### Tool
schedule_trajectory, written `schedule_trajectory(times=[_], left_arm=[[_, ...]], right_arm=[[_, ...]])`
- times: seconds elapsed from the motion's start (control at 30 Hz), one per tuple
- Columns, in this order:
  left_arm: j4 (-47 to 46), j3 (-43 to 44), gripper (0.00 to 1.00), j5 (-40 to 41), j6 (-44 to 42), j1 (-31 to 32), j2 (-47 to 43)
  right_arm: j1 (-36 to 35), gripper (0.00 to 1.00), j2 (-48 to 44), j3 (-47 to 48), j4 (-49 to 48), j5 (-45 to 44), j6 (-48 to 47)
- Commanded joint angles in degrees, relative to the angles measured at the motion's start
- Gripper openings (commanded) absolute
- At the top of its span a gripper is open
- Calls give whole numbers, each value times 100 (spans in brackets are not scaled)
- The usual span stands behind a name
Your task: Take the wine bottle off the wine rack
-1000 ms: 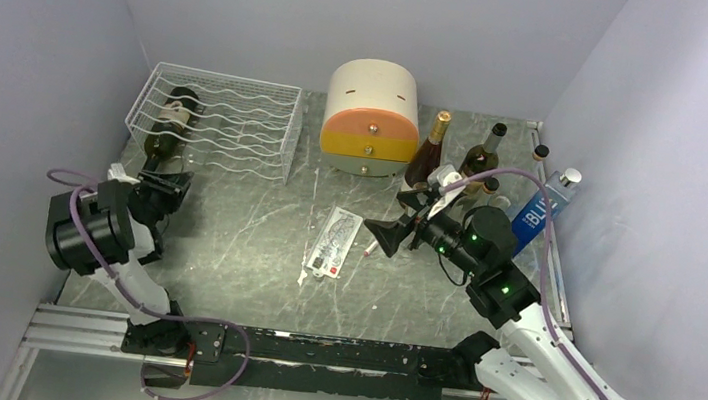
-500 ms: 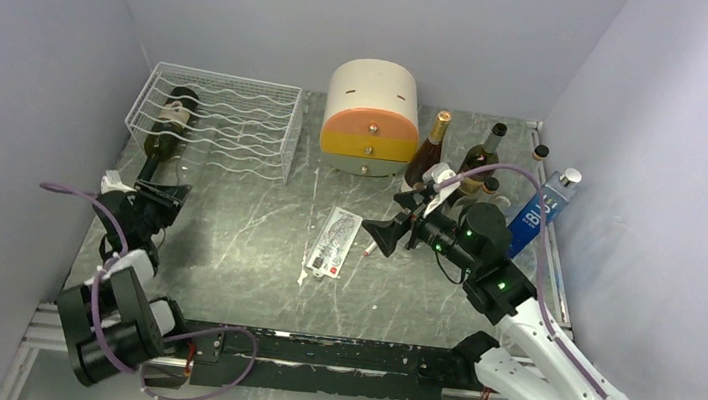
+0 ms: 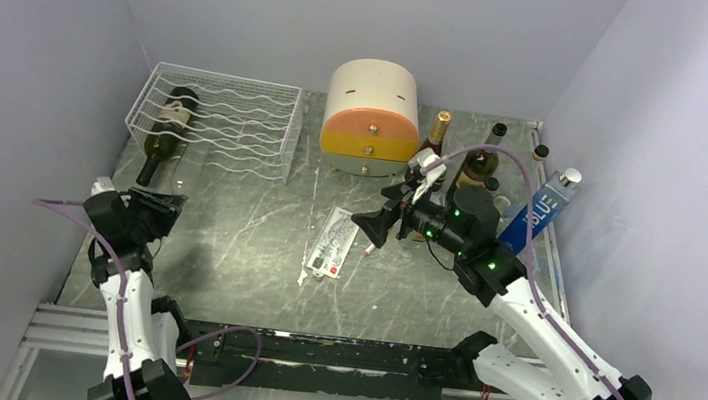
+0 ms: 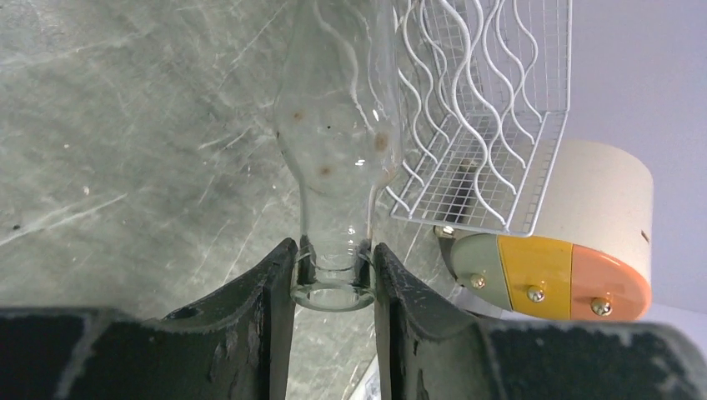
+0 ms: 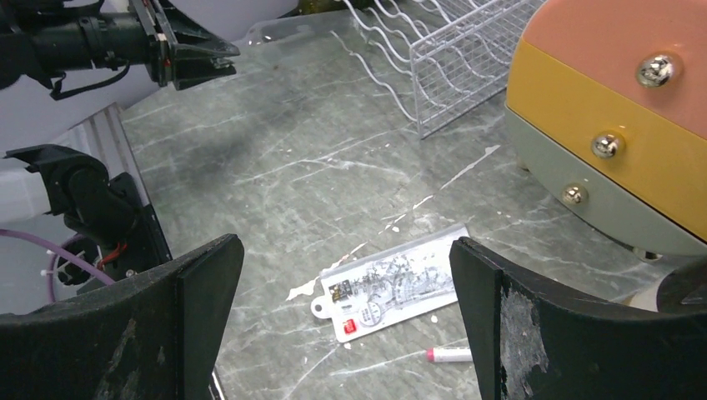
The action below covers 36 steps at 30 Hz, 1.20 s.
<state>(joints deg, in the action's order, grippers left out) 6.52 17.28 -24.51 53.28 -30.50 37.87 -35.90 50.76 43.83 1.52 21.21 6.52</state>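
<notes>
Left gripper (image 4: 333, 265): I find its jaws drawn narrow and clamped on the neck of a clear glass wine bottle (image 4: 338, 125), both fingers touching the glass just under the lip. The bottle's body runs away from the fingers, low over the grey marbled table (image 3: 244, 248) and just beside the front of the white wine rack (image 3: 223, 125). I cannot tell whether its base is inside the rack. A dark bottle (image 3: 168, 121) lies in the rack's left end, neck toward the arms. Right of the rack stands a round cream-and-orange cabinet (image 3: 372, 117). In front of it a flat printed packet (image 3: 333, 241) lies on the table with a pink-capped pen (image 5: 450, 354) near it. Right gripper (image 5: 342, 250): jaws wide apart, holding nothing, raised over the packet. Behind it stand a gold-foiled bottle (image 3: 436, 129) and a blue bottle (image 3: 540, 211).
</notes>
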Motion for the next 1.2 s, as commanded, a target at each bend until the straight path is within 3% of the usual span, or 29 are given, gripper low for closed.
schedule_trajectory(times=[0.0,0.13,0.3,0.57,0.67,0.77,0.93,1.17], left_arm=[[1780,799,7,510,-332,-51,-175],[2629,1259,7,949,-491,-51,-160],[2990,1542,7,822,-713,33,-240],[3352,2182,7,791,-1361,430,-291],[3280,2346,7,433,-1759,606,-262],[3114,2468,7,-216,-2246,763,-177],[3657,2914,7,82,-3083,1039,33],[3859,3026,7,-16,-3610,1524,21]], right_arm=[[-42,100,148,212,-170,133,164],[-119,100,324,270,-259,121,292],[-363,100,558,363,-406,-57,433],[-1687,100,1383,982,-154,-1153,-76],[-1946,100,1777,1125,-223,-1268,-98],[-2064,100,2168,1283,-426,-1201,19],[-2122,100,2808,1675,-821,-802,388],[-2389,100,4008,2489,-687,-903,151]])
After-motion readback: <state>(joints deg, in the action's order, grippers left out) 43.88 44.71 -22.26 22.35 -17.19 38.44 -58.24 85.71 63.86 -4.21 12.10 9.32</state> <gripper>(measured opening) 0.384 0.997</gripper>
